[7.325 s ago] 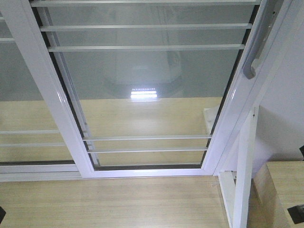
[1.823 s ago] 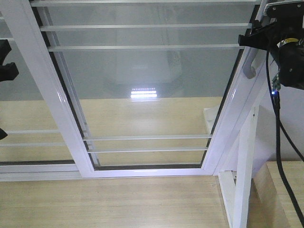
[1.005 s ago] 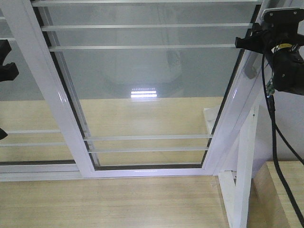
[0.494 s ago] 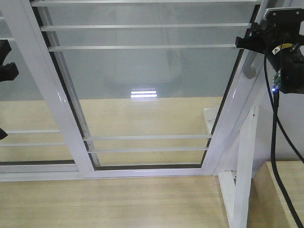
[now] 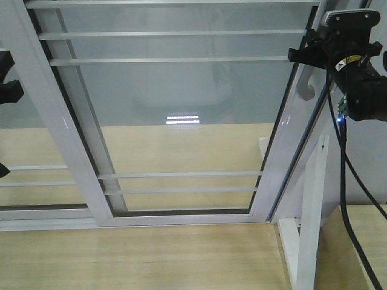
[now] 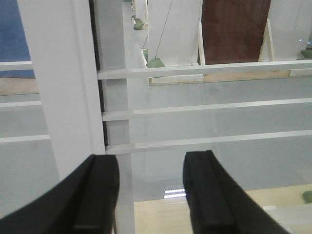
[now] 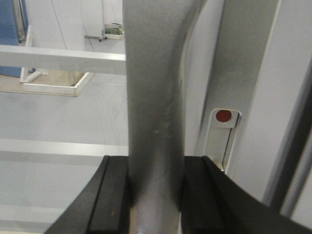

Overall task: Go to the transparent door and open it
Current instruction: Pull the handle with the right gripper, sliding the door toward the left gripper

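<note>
right jaws clamped on curved grey metal pull handle (image 7: 156, 97) of white-framed clear glass sliding door (image 5: 181, 109), dead ahead, seemingly just off its jamb. left jaws apart, empty. step: sliding open. next needs a steady leftward pull.

Front camera looks forward and down on the glass door (image 5: 181, 109) from farther off. Wrist cameras peer past the left claw (image 6: 148, 163) at its bars (image 6: 204, 106) and, tighter, past the right claw (image 7: 155, 165) at its handle (image 7: 153, 97).
</note>
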Controlling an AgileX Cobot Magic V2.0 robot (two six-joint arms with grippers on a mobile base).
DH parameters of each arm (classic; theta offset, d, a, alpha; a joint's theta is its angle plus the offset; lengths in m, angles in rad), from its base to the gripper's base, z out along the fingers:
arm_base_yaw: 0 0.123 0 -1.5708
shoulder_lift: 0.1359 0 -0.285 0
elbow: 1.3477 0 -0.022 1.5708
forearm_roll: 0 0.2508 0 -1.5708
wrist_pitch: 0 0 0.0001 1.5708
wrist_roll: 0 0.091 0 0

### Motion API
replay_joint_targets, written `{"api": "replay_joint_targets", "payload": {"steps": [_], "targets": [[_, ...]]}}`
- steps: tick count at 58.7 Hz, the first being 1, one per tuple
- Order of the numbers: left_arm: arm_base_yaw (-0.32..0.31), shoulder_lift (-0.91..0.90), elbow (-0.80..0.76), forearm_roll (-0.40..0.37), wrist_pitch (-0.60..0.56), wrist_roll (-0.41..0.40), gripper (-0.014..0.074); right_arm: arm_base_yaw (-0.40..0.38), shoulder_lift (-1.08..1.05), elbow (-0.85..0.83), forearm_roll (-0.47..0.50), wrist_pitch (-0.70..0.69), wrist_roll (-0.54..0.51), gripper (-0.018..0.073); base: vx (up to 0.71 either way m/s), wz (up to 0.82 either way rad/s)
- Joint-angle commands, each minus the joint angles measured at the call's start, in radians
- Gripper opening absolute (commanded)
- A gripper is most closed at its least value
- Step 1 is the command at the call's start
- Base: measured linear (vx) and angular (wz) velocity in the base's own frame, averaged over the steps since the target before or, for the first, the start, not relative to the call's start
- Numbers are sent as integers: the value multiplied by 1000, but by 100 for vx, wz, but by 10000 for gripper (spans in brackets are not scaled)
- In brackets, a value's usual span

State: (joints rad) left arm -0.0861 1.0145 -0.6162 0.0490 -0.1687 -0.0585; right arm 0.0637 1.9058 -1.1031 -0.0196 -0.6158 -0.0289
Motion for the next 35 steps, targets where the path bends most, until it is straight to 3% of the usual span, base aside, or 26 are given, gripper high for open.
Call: {"api": "replay_joint_targets", "payload": {"steps": [1, 35], "targets": [[-5, -13, -35, -2, -75, -10, 447, 59, -44, -29, -109, -93, -2, 180, 0, 0], [-5, -13, -35, -2, -75, -10, 447, 221, -44, -29, -110, -106, -4, 232, 0, 0]]}}
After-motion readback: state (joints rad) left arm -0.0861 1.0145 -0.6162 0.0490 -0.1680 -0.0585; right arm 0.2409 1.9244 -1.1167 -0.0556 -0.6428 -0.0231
